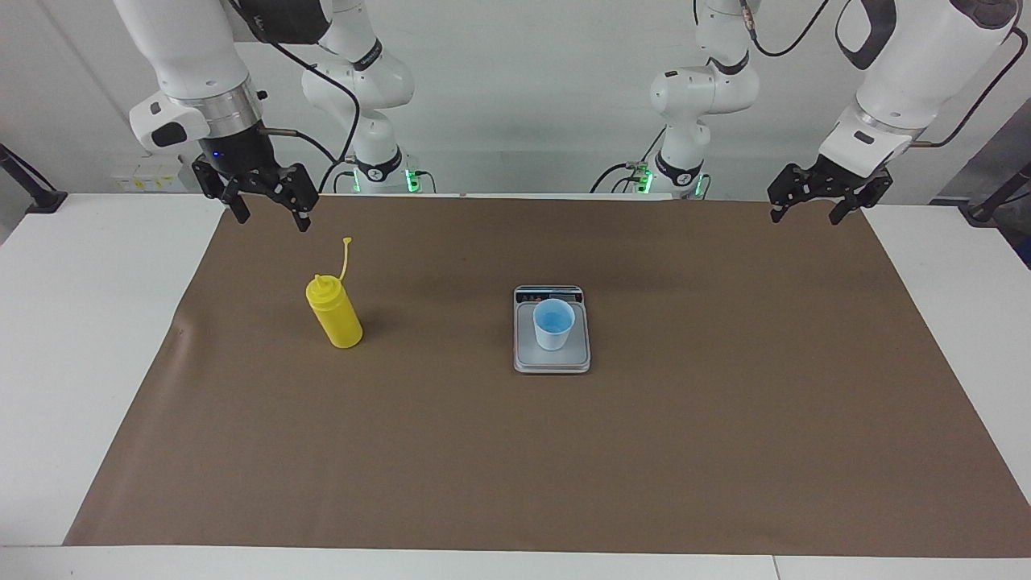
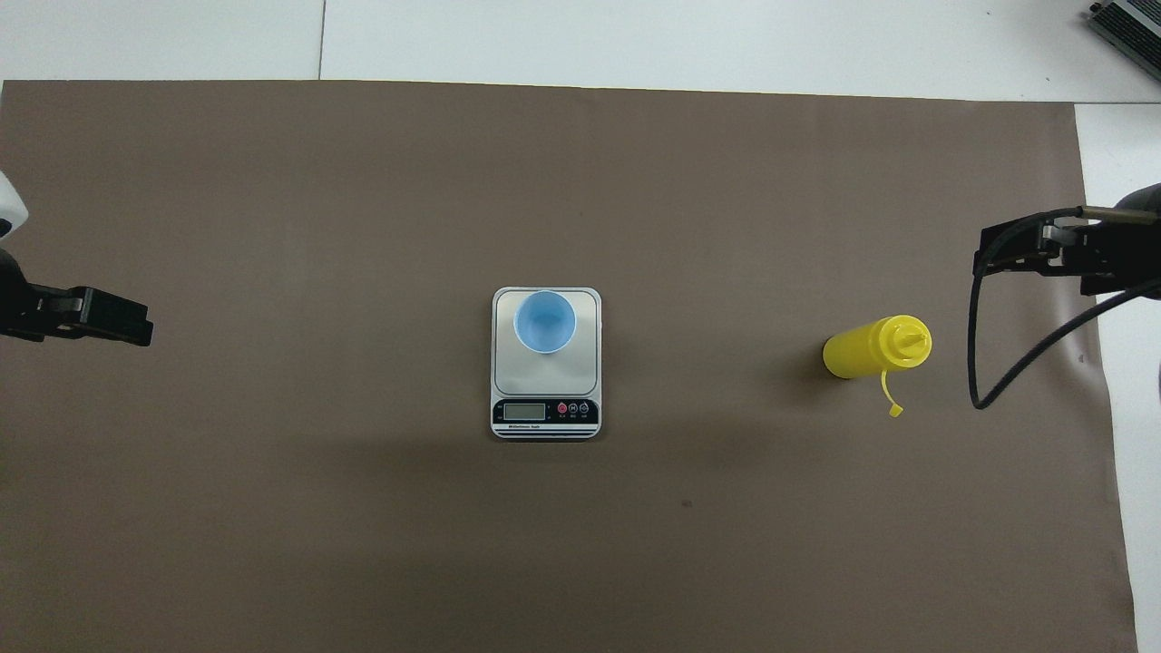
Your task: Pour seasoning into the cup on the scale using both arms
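Seasoning (image 1: 335, 317), a cylindrical yellow plastic bottle, stands free; left gripper (image 1: 815, 211) and right gripper (image 1: 271, 214) both gape empty.

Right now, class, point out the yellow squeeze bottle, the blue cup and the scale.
yellow squeeze bottle (image 1: 338, 321), facing view, middle of its body.
blue cup (image 1: 554, 326), facing view, its outer wall.
scale (image 2: 546, 411), overhead view, the dark display strip.

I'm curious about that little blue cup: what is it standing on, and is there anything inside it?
The cup stands upright on the grey plate of the scale, at the end near its display. The overhead view shows only its blue inside; no contents stand out. The plate directly under the cup is covered.
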